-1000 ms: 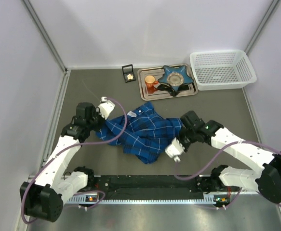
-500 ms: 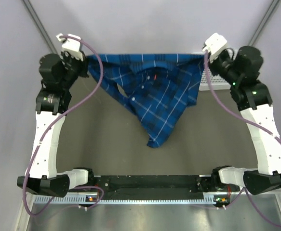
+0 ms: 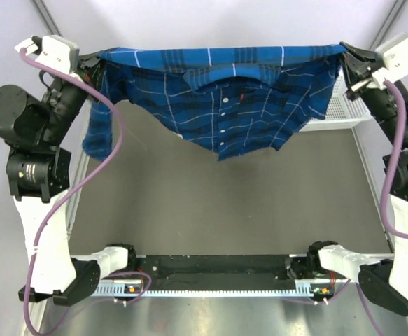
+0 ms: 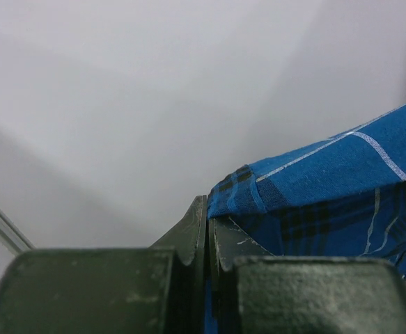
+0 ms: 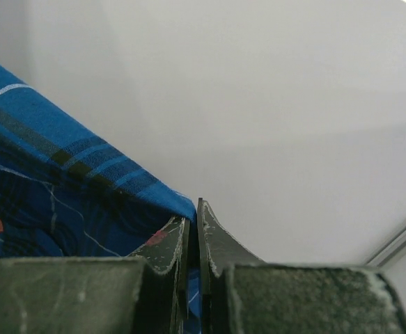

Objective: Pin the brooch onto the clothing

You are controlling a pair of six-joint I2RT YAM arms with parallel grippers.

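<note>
High at the left, the left pincer (image 3: 95,61) is pressed together on one top corner of the shirt (image 3: 238,98). Between the arms, the shirt hangs spread out, well above the grey surface (image 3: 190,210), with its collar uppermost and a sleeve drooping at the left. At the right, the right pincer (image 3: 347,59) pinches the opposite corner, near a white basket (image 3: 347,115).

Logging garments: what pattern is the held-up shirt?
The shirt is blue-navy plaid with white lines; top view.
</note>
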